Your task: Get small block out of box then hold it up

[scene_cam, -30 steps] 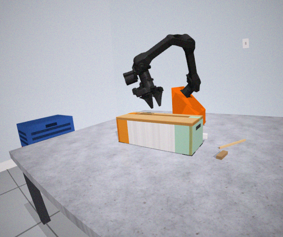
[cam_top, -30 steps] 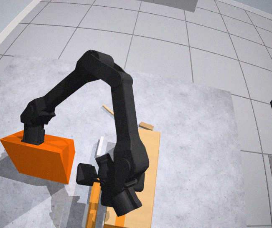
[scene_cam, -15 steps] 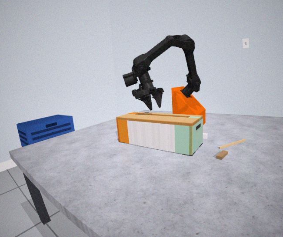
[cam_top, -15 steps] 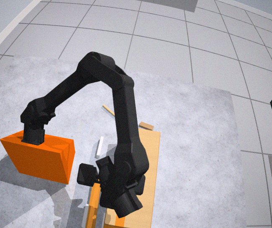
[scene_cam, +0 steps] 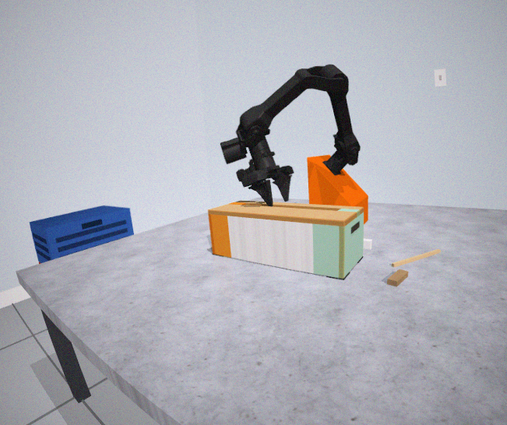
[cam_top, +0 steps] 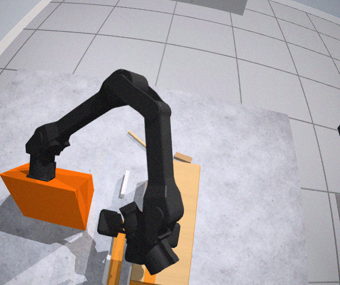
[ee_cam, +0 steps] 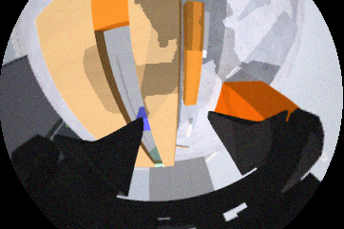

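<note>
The long box [cam_top: 191,196] [scene_cam: 272,242] [ee_cam: 62,32] stands upright, with a wooden top, a long slot in it, an orange end and a mint-green end. The small blue block [ee_cam: 145,124] shows inside through the slot in the wrist view, toward the green end, partly hidden by a fingertip. It does not show in the top and exterior views. My gripper [scene_cam: 278,201] [ee_cam: 176,118] is open and empty, pointing down close to the box top. In the wrist view its left fingertip overlaps the slot and its right one lies past the box's edge. Contact with the box cannot be told.
An orange bar [cam_top: 116,254] [ee_cam: 192,80] lies beside the box, on the side of the orange arm base [cam_top: 47,202] [scene_cam: 333,189]. A white bar [cam_top: 124,183] [scene_cam: 367,244], a tan stick [cam_top: 137,139] [scene_cam: 416,258] and a brown block [cam_top: 182,157] [scene_cam: 397,277] lie around the green end.
</note>
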Robot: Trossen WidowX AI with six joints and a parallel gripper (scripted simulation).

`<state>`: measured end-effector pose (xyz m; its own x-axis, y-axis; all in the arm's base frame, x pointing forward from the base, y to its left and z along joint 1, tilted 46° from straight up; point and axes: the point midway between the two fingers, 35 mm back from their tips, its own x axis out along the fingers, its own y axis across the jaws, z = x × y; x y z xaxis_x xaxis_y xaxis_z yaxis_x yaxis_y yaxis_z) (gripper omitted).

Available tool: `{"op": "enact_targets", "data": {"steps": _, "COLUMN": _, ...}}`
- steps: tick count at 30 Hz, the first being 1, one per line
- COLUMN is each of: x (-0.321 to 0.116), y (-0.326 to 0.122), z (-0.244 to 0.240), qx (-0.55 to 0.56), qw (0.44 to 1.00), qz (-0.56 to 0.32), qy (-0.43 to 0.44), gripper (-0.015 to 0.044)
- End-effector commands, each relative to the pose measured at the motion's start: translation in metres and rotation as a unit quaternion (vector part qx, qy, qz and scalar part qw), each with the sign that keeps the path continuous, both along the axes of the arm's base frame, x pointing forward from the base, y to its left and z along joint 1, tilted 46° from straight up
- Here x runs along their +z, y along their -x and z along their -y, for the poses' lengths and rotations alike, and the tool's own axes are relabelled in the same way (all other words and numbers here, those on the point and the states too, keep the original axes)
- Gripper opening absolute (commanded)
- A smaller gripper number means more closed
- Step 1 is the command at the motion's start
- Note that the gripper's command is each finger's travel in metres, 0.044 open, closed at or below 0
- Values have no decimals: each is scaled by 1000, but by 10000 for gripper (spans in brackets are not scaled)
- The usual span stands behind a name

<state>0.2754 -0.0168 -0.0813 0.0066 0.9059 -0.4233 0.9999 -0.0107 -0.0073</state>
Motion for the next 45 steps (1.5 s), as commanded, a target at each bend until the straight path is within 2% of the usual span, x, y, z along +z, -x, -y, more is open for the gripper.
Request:
{"op": "enact_targets", "data": {"steps": 1, "x": -4, "y": 0, "z": -5, "qx": -3, "qw": 1000, "qz": -3, "qy": -1, "gripper": 400}}
{"op": "enact_targets", "data": {"steps": 23, "x": -29, "y": 3, "z": -32, "qx": -2, "qw": 1000, "qz": -2, "qy": -4, "gripper": 400}}
{"op": "enact_targets", "data": {"steps": 45, "x": -6, "y": 2, "z": -50, "qx": 0, "qw": 1000, "qz": -1, "qy": -3, "gripper": 400}}
